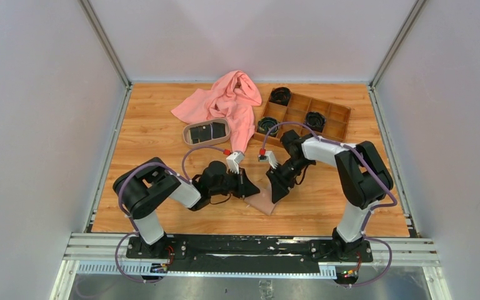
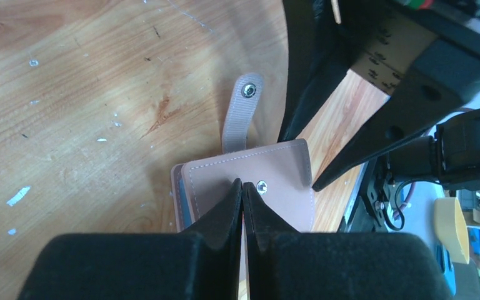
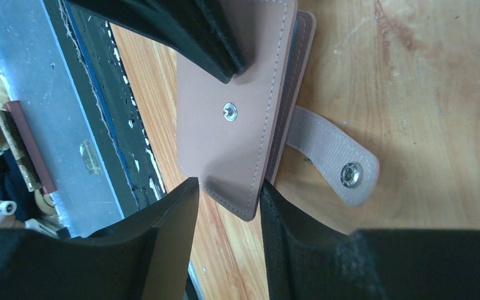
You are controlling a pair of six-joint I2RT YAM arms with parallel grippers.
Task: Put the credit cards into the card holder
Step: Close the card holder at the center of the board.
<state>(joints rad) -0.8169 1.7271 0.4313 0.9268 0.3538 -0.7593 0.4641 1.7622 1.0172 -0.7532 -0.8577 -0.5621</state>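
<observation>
The tan-pink card holder lies folded on the table near the front edge, its grey snap strap flipped outward. My left gripper is shut, its tips resting on the top cover beside the snap stud. My right gripper is open and straddles the cover's corner; one finger touches the cover's edge, the other stands apart. Dark credit cards lie in the oval tray, away from both grippers. A strip of blue lining shows under the cover.
The oval beige-rimmed tray sits behind the left arm. A pink cloth is heaped at the back centre. A brown wooden compartment box with black round items stands back right. The metal table rail runs close by the card holder.
</observation>
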